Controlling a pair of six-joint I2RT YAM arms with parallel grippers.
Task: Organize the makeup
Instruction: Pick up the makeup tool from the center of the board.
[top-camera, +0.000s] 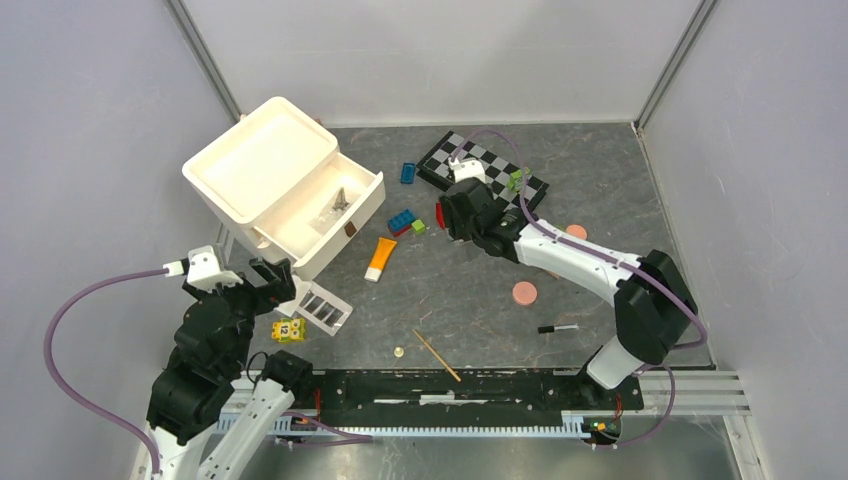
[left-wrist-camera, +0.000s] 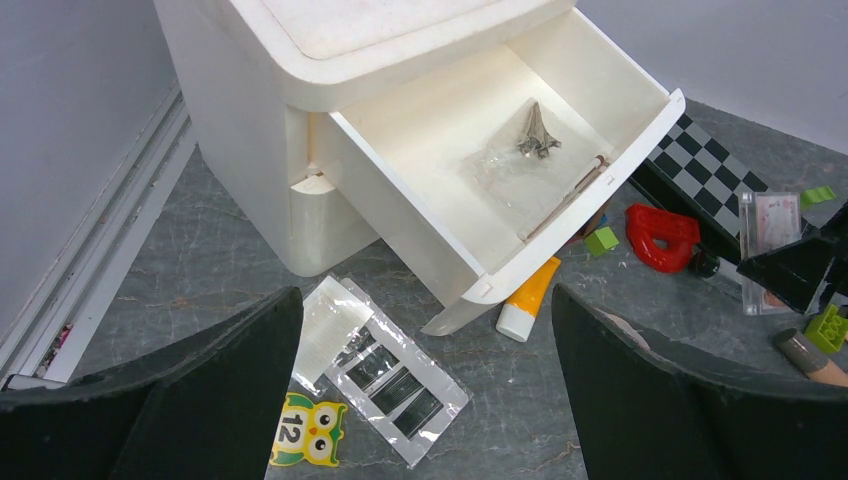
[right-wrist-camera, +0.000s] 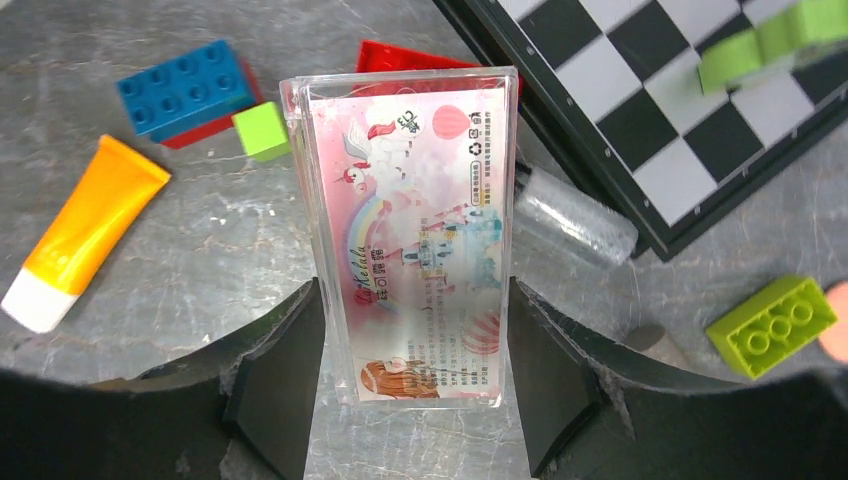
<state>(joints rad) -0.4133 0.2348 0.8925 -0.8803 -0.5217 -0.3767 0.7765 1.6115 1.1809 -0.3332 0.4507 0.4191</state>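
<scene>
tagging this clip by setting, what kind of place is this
Probably a robot test cell: plain grey walls, two arms bolted to a rail, makeup and toy bricks strewn on a table.

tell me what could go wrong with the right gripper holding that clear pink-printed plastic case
The right gripper pinches the clear plastic case with the pink unicorn print only near one end, on smooth sides; it could pivot or slip.
A drop might hit the red toy piece or the clear glittery tube nearby.
The open left gripper sits before the open white drawer; the arms might clash there.
</scene>
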